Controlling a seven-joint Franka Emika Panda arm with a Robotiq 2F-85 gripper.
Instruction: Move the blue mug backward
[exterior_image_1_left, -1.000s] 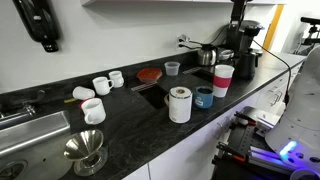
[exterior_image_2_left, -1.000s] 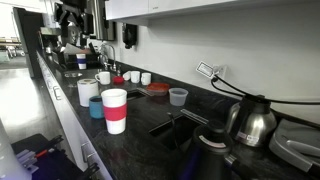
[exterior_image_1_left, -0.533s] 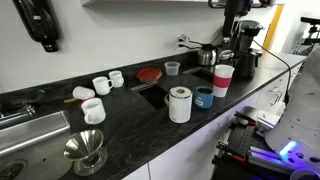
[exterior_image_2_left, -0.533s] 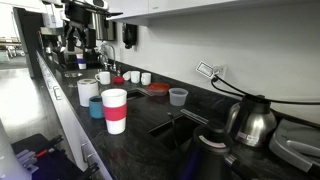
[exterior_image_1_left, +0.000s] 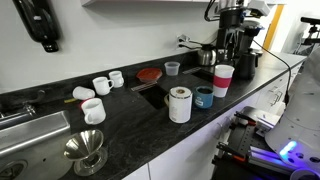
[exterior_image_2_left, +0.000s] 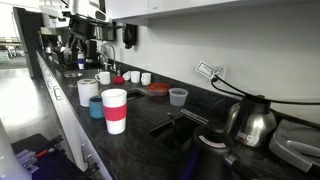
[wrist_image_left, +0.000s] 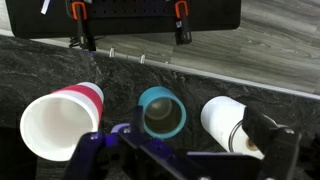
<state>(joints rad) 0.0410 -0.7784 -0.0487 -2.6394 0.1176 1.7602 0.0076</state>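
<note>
The blue mug (exterior_image_1_left: 204, 97) stands upright on the black counter between the white paper roll (exterior_image_1_left: 180, 104) and the white-and-pink cup (exterior_image_1_left: 223, 80). It also shows in an exterior view (exterior_image_2_left: 96, 107). In the wrist view I look straight down on the blue mug (wrist_image_left: 161, 110), with the cup (wrist_image_left: 60, 122) to its left and the roll (wrist_image_left: 226, 122) to its right. My gripper (wrist_image_left: 185, 150) is open and empty, its fingers spread wide, high above the mug. The arm (exterior_image_1_left: 232, 14) hangs near the top of the picture.
A sunken black sink (exterior_image_1_left: 160, 92) lies behind the mug. A red dish (exterior_image_1_left: 149, 74), a small grey cup (exterior_image_1_left: 172, 68), white cups (exterior_image_1_left: 101, 85), a kettle (exterior_image_1_left: 208, 55) and a coffee machine (exterior_image_1_left: 243, 45) stand further back. A metal funnel (exterior_image_1_left: 86, 152) stands near the counter's front edge.
The arm has moved down, still high above the counter. The mug, roll and cups have not moved.
</note>
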